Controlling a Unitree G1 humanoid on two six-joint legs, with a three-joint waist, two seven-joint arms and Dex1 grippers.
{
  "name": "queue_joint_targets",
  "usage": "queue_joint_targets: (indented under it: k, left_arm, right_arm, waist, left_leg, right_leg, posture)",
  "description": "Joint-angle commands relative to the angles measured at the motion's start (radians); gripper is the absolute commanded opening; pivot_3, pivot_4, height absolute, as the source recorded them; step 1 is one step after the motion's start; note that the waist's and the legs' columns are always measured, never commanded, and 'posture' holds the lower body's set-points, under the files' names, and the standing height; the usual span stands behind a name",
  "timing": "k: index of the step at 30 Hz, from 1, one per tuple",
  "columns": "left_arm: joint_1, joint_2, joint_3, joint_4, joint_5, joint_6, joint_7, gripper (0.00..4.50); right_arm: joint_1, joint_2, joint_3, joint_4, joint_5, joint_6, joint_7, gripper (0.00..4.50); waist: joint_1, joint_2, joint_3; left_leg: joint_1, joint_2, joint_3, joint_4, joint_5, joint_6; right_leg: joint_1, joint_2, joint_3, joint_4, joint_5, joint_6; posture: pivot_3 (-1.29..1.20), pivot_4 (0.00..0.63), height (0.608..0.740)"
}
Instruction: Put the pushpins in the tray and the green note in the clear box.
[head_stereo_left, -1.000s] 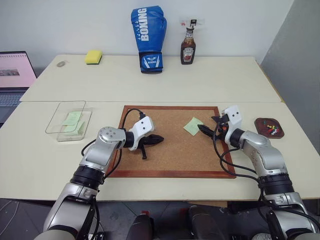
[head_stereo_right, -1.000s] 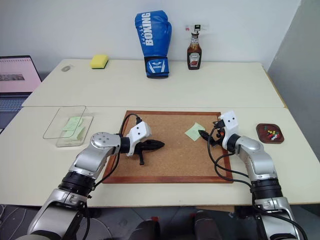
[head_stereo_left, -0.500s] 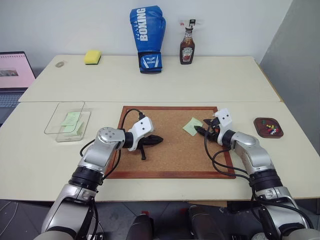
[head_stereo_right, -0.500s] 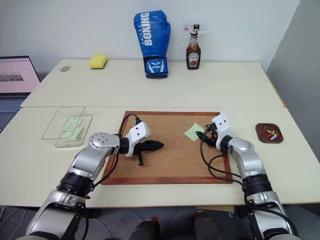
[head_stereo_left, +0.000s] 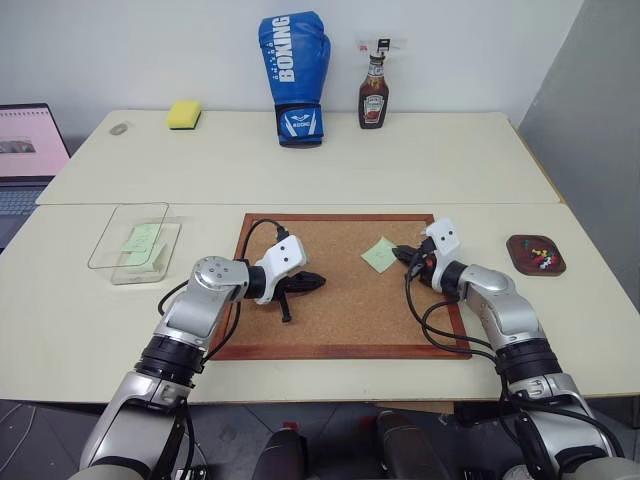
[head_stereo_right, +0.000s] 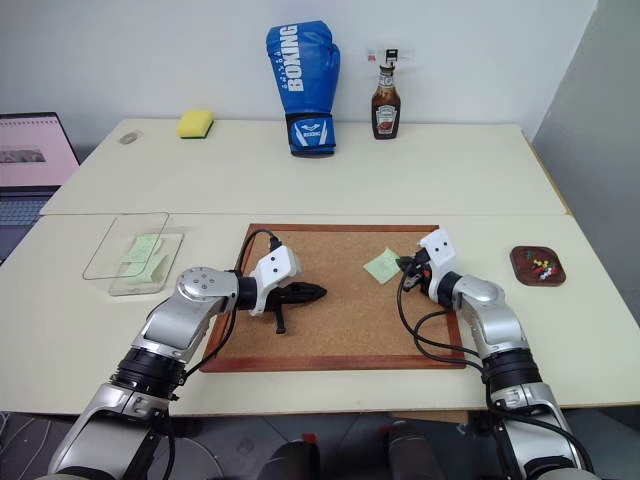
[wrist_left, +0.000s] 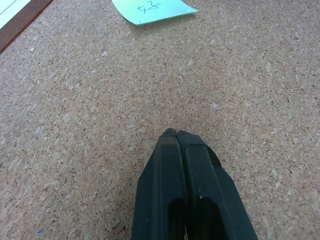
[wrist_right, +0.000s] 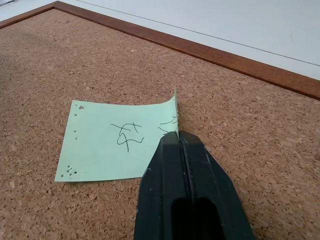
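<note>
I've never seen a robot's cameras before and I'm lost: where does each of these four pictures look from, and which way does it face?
Left eye, right eye: on the head, facing forward and down over both arms at the corkboard; left gripper and right gripper show.
Left wrist: along its shut fingers, low over the cork.
Right wrist: along its fingers, pinched on a raised corner of the green note.
Shared: every view shows the green note on the corkboard.

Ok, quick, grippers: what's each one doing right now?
Left gripper: shut, empty, over the corkboard.
Right gripper: shut on the green note's lifted edge.
</note>
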Motion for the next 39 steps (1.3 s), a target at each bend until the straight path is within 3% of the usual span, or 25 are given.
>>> queue_joint_targets:
  k: [1, 5, 9, 10, 18, 23, 39]
  left_arm:
    - [0.02, 0.006, -0.038, 0.031, 0.015, 0.013, -0.02, 0.0]
    - [0.014, 0.003, -0.03, 0.04, 0.012, 0.011, -0.017, 0.0]
    - [-0.028, -0.009, 0.062, 0.014, -0.114, 0.124, -0.048, 0.0]
    - [-0.044, -0.011, 0.091, 0.001, -0.162, 0.17, -0.062, 0.4]
    - [-0.143, -0.047, 0.234, -0.051, -0.414, 0.436, -0.07, 1.84]
    - [-0.18, -0.08, 0.268, -0.043, -0.495, 0.549, -0.034, 2.77]
    - [-0.226, -0.166, 0.227, 0.001, -0.515, 0.56, -0.01, 2.77]
  right_arm:
    - [-0.016, -0.013, -0.033, -0.107, 0.028, 0.02, 0.003, 0.03]
    - [-0.007, -0.035, -0.038, -0.216, 0.048, 0.072, 0.011, 0.03]
    - [-0.006, -0.077, -0.051, -0.363, 0.089, 0.147, 0.031, 0.03]
    - [-0.009, -0.09, -0.053, -0.39, 0.098, 0.161, 0.036, 0.0]
    - [-0.024, -0.166, -0.032, -0.479, 0.098, 0.173, 0.084, 0.0]
    - [-0.025, -0.166, -0.025, -0.516, 0.105, 0.187, 0.085, 0.0]
    - [-0.018, -0.084, 0.022, -0.719, 0.187, 0.329, 0.032, 0.0]
  waist:
    - [0.0, 0.0, 0.0]
    - [0.0, 0.0, 0.0]
    - [0.0, 0.0, 0.0]
    - [0.0, 0.0, 0.0]
    - [0.0, -0.001, 0.001]
    - [0.0, -0.002, 0.001]
    - [0.0, -0.002, 0.001]
  left_leg:
    - [0.0, 0.0, 0.0, 0.0, 0.0, 0.0]
    - [0.0, 0.0, 0.0, 0.0, 0.0, 0.0]
    - [0.0, 0.0, 0.0, 0.0, 0.0, 0.0]
    - [-0.001, 0.0, 0.0, 0.0, 0.0, 0.0]
    - [-0.007, 0.0, 0.0, 0.0, 0.0, 0.0]
    - [-0.007, 0.0, 0.0, 0.0, 0.0, 0.0]
    - [-0.006, 0.0, 0.0, 0.001, 0.0, 0.0]
  right_leg:
    - [0.0, 0.0, 0.0, 0.0, 0.0, 0.0]
    - [0.0, 0.0, 0.0, 0.0, 0.0, 0.0]
    - [0.0, 0.0, 0.0, 0.0, 0.0, 0.0]
    - [0.0, 0.0, 0.0, 0.0, 0.0, 0.0]
    - [-0.006, 0.0, 0.0, 0.001, 0.0, 0.0]
    - [-0.006, 0.0, -0.001, 0.001, 0.0, 0.0]
    - [-0.006, 0.0, 0.0, 0.001, 0.0, 0.0]
  posture:
    - [0.0, 0.15, 0.74]
    - [0.0, 0.15, 0.74]
    - [0.0, 0.15, 0.74]
    - [0.0, 0.15, 0.74]
    - [0.0, 0.15, 0.74]
    - [0.0, 0.15, 0.74]
    - [0.0, 0.15, 0.74]
